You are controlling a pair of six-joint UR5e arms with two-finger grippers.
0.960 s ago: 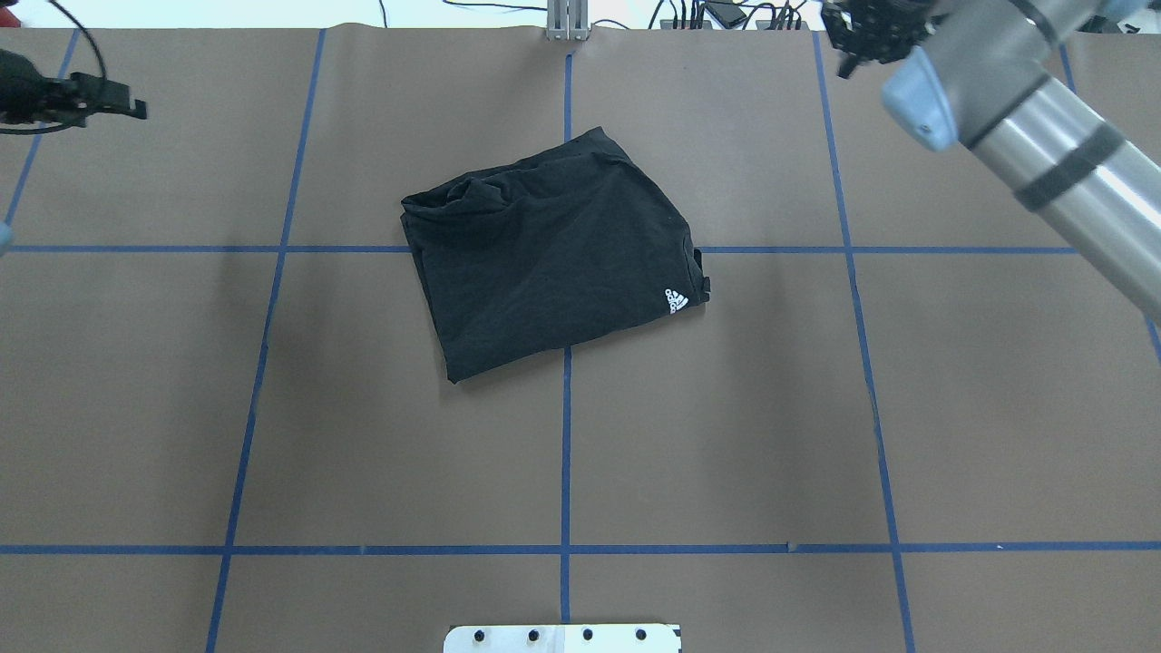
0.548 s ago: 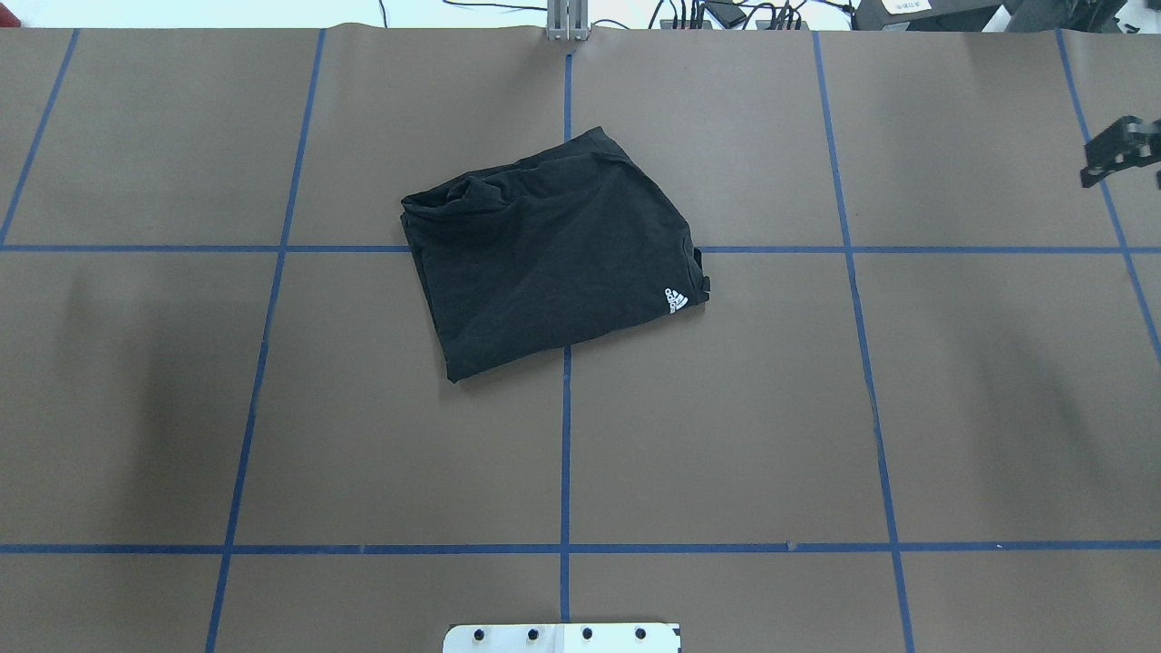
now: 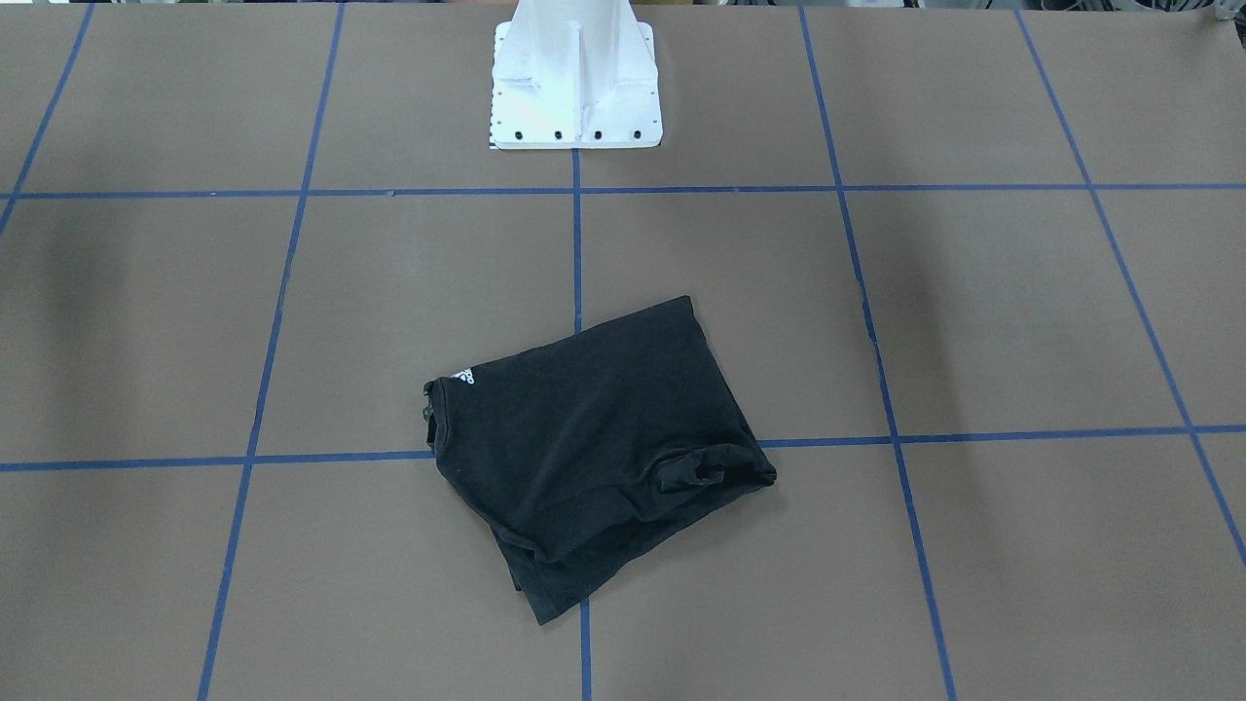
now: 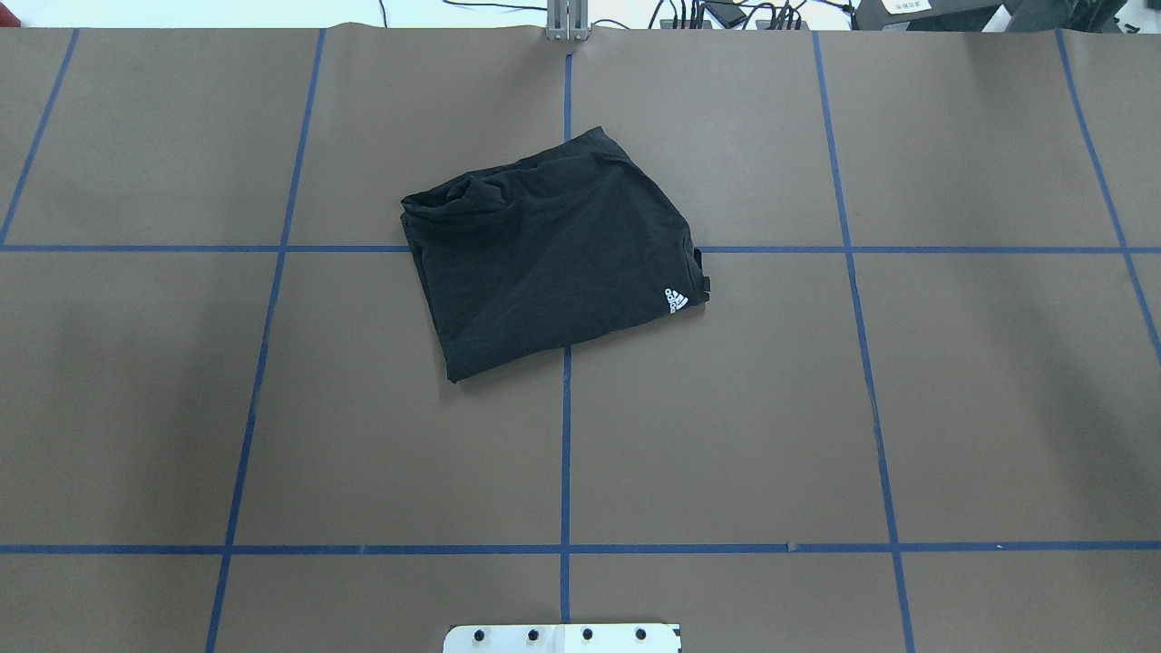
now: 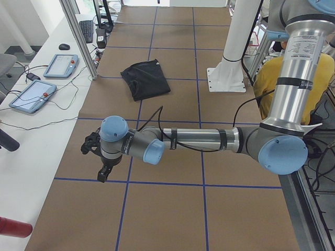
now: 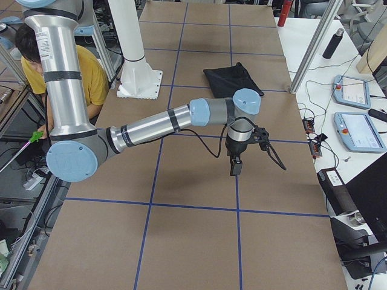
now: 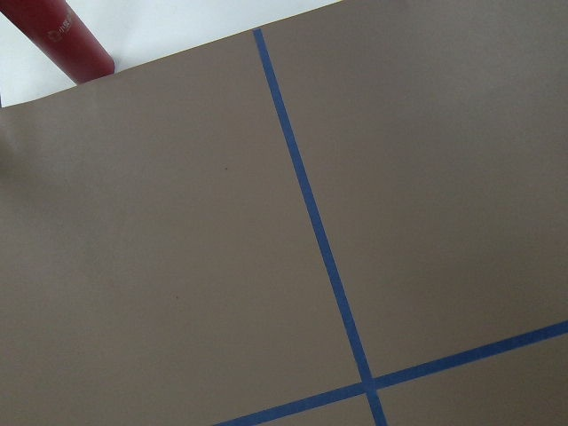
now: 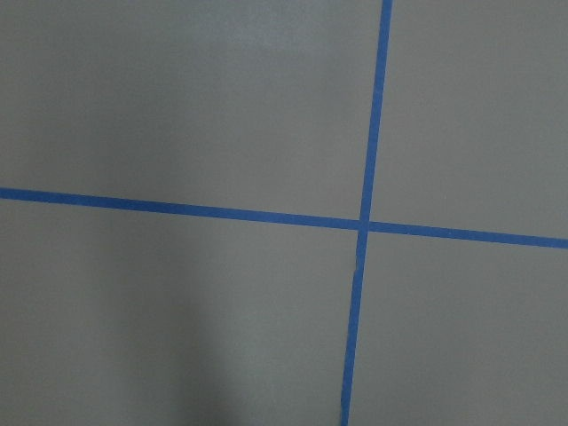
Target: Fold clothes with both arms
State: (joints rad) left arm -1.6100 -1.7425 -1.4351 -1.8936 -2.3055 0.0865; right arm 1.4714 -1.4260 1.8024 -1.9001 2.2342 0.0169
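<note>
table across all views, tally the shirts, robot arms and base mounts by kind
black adidas T-shirt: 1
robot arms: 2 (left arm, right arm)
white base mount: 1
total: 4

soft, even light from above, and every shadow is blurry-edged. on the brown table paper [image 4: 726, 435], broad dim smudges of shadow lie toward both ends in the overhead and front views. the black t-shirt [image 4: 544, 263] swallows the light, its folds barely readable. the white base mount [image 3: 574, 78] is nearly blown out. the side views are brighter, with a sheen down the left arm [image 5: 301, 78] and the right arm [image 6: 60, 90]. the right wrist view looks soft and greyish, the left wrist view crisp.
</note>
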